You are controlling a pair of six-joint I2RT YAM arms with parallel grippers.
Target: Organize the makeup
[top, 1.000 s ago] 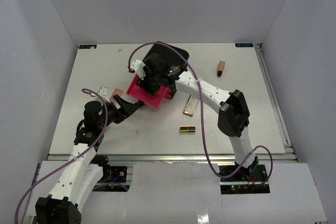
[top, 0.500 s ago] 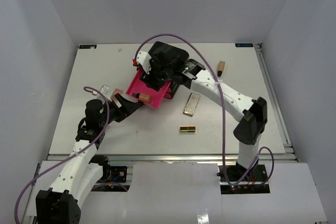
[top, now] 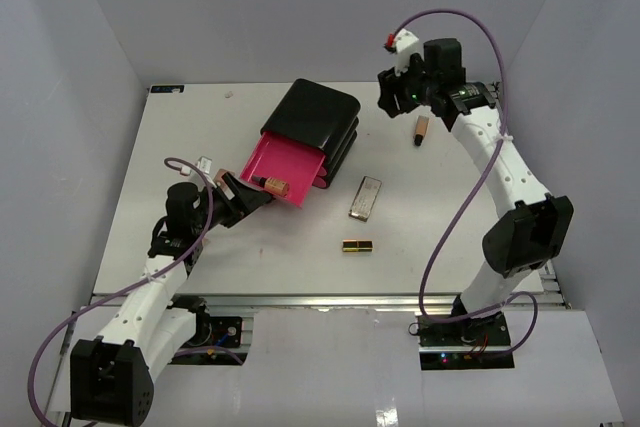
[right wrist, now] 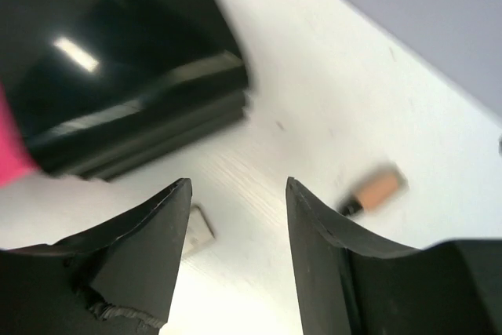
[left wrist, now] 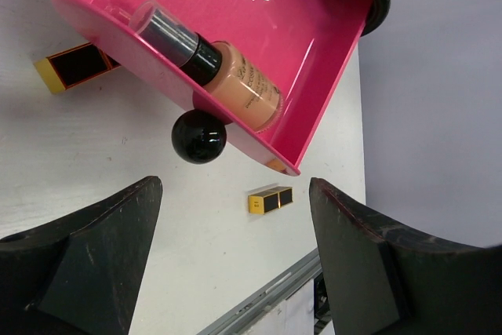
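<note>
one tan bottle (left wrist: 239, 88) in pink drawer (left wrist: 310, 29)

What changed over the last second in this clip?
The right gripper left the pink drawer and swung to the far right, now open and empty near the loose bottle. The other bottle, which it had covered, lies in the drawer. The left gripper stayed at the knob, open; box, palette and lipstick did not move.

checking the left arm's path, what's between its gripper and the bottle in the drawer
Between left gripper and tan bottle: the drawer's pink front wall and black knob, in the left wrist view.
</note>
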